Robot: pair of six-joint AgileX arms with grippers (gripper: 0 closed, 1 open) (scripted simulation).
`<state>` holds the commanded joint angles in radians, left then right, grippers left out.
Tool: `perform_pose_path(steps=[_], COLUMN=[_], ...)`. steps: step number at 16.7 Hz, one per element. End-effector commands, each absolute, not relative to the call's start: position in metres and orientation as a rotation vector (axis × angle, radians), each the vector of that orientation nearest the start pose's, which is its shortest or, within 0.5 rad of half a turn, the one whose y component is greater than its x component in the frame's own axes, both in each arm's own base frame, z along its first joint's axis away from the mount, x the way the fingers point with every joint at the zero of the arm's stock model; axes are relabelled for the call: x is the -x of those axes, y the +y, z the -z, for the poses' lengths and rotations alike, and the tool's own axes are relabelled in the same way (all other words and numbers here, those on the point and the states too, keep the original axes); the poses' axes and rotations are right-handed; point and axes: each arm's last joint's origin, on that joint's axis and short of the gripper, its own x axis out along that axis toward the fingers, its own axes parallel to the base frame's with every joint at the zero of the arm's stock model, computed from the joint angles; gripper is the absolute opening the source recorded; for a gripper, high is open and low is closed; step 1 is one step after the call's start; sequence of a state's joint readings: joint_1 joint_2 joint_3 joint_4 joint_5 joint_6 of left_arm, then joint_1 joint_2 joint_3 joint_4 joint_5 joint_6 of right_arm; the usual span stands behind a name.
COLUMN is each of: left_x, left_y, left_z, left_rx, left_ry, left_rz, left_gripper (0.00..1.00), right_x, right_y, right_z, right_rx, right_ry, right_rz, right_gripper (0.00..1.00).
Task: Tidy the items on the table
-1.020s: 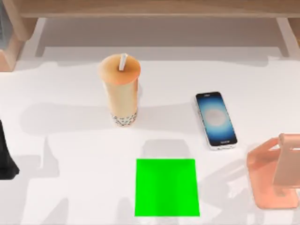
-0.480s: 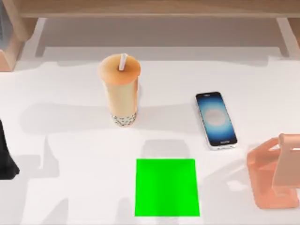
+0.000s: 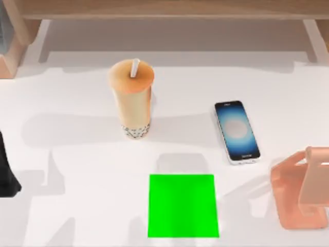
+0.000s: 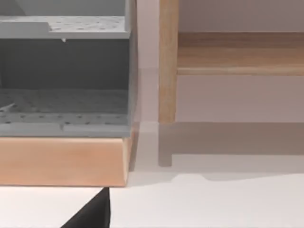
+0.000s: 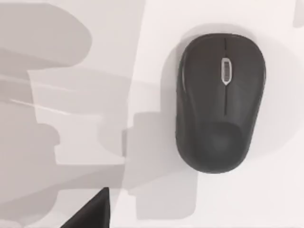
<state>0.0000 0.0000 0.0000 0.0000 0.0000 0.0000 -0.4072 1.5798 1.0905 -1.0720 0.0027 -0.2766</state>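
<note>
1. Bubble-tea cup point(image 3: 131, 99): tall, tan-orange, white straw through the lid, dark pearls at the base; upright on the white table point(image 3: 77, 154), left of centre, toward the far edge.
2. Smartphone point(image 3: 236, 131): silver-edged, bluish screen up; flat, right of centre, well apart from the cup.
3. Mouse point(image 5: 218, 102): small, black, oval, grey scroll wheel; flat on the white tabletop, right way up.

Cup point(image 3: 131, 100): tan-orange, white straw, dark pearls at base. Phone point(image 3: 236, 131): silver edge, bluish screen. Mouse point(image 5: 218, 102): black. Mat point(image 3: 182, 206): bright green. Stand point(image 3: 300, 198): pink-copper. Table point(image 3: 77, 154): white.
</note>
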Motion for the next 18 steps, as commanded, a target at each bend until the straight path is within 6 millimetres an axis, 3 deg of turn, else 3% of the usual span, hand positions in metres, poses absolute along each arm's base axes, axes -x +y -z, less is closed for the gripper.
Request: perform_pose_path(steps=[7, 15, 18], left_x=[-0.106, -0.106, -0.106], left_y=[-0.001, -0.001, -0.001], left_z=[-0.160, -0.160, -0.160], left_rx=[0.000, 0.000, 0.000], left_ry=[0.000, 0.000, 0.000], left_rz=[0.000, 0.000, 0.000], left_gripper=[1.00, 1.00, 1.00], right_x=[-0.253, -0.256, -0.253], right_y=[-0.107, -0.109, -0.108], right_z=[-0.198, -0.126, -0.112], right_rx=[-0.100, -0.098, -0.101], right_ry=[1.570, 1.559, 1.569], right_rz=[0.104, 0.107, 0.105], right_gripper=[1.00, 1.00, 1.00])
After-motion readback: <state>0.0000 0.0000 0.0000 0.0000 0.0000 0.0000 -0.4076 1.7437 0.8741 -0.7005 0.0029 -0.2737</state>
